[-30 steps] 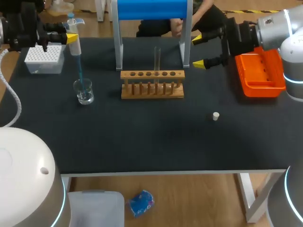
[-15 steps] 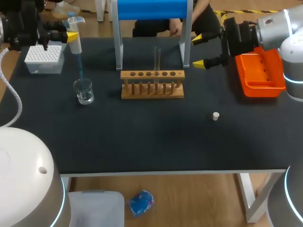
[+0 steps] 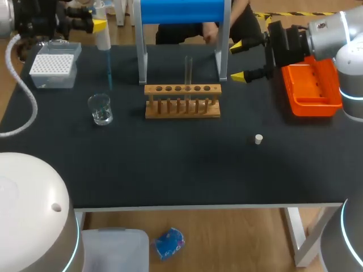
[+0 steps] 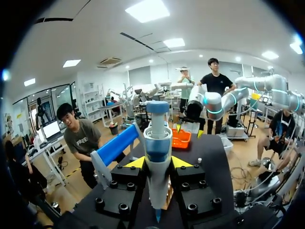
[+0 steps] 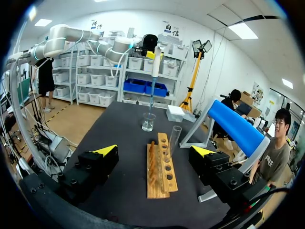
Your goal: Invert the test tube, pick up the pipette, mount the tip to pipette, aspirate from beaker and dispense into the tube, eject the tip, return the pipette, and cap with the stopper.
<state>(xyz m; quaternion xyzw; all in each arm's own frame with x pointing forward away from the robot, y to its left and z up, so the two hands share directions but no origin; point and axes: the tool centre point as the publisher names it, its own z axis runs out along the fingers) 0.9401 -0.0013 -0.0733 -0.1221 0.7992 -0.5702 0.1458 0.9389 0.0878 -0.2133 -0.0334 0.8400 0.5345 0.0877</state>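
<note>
Left pincer (image 3: 99, 25), clamped on the pipette (image 3: 104, 38), now lifts its tip (image 3: 108, 68) out of the beaker (image 3: 100, 109), toward twelve o'clock. Aspiration seems done. The test tube (image 3: 188, 71), at three o'clock, comes next. Right pincer (image 3: 237, 61) hangs open.

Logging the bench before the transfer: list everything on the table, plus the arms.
pipette: one, white with blue tip, held over the table's far left
tip box: one, white, far left corner
beaker: one, clear, left of rack
rack: one, wooden, middle
test tube: one, clear, upright in rack
stopper: one, white, right of middle
tray: one, orange, far right
stand: one, blue roll, white legs, behind rack
table: one, black
left gripper: one, yellow-tipped, shut on pipette
right gripper: one, yellow-tipped, open, empty, beside tray
</note>
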